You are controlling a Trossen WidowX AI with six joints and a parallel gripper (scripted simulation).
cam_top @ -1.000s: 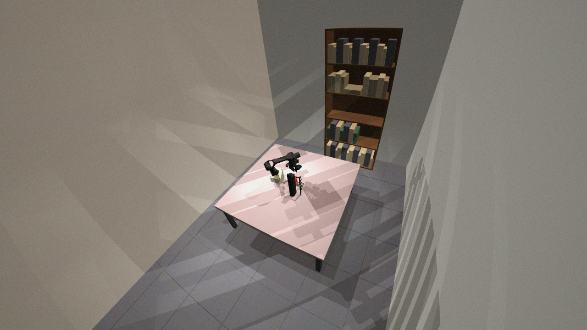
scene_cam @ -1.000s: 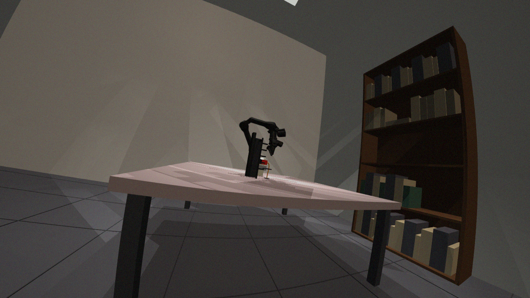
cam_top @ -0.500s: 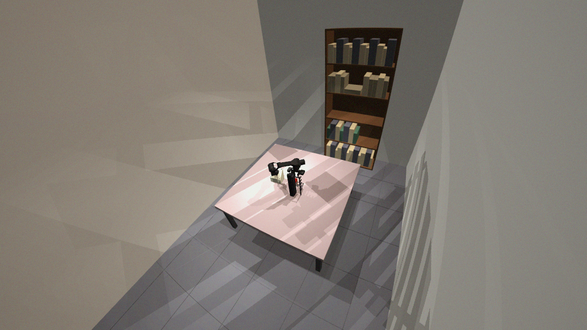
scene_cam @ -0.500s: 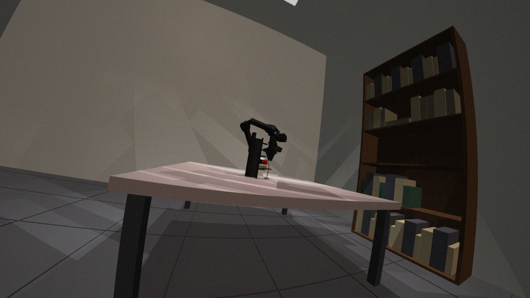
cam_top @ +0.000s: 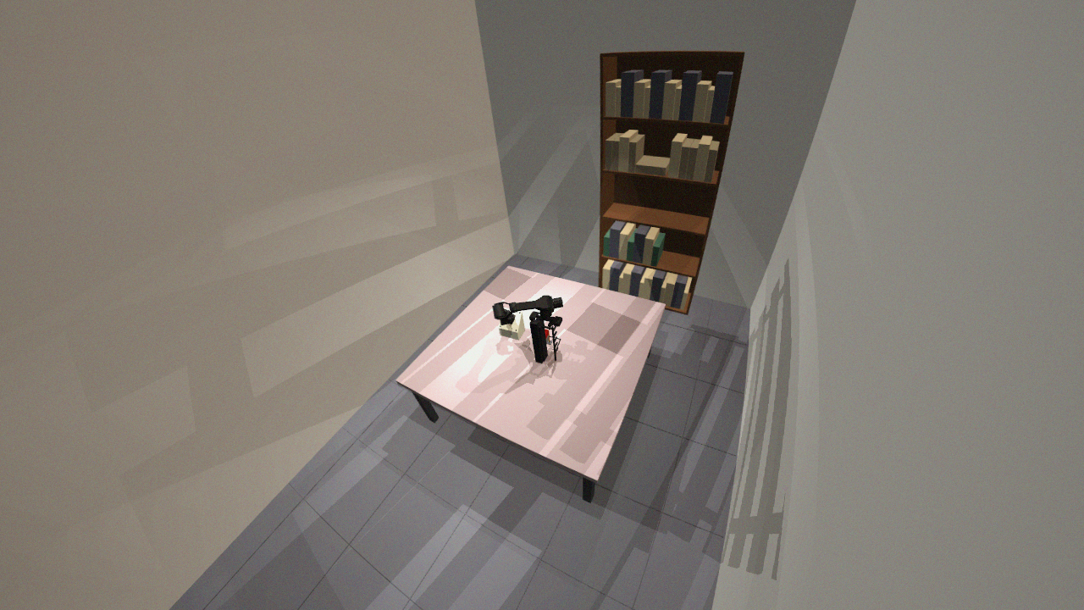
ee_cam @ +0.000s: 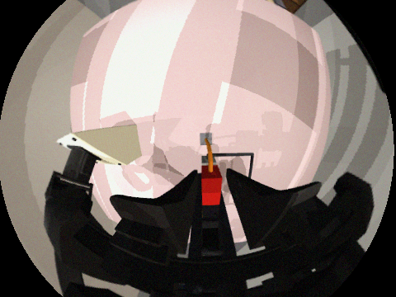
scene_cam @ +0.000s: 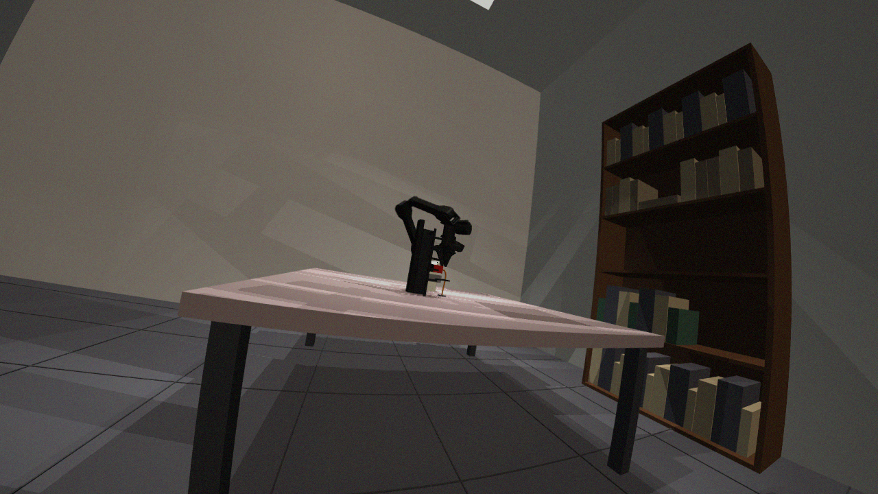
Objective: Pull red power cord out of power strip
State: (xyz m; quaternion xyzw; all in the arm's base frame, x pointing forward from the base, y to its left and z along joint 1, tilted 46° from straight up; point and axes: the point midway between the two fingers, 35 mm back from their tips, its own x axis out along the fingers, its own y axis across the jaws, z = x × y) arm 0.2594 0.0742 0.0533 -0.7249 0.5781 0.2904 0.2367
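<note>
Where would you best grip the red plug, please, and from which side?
Its two flat sides, from above, as the tool straddling the plug is lined up: the block is square-sided, and the cord leaves its far end, clear of the grip.

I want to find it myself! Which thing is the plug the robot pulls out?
Look at the pink table by the bookcase, where a tall black power strip stands. The plug is the small block low on the strip's side, inside the gripper. It's the only red thing, with an orange cord.

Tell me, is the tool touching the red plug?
Cannot tell. In the wrist view the plug sits between the tool fingers, with thin slivers beside it that might be gaps.
</note>
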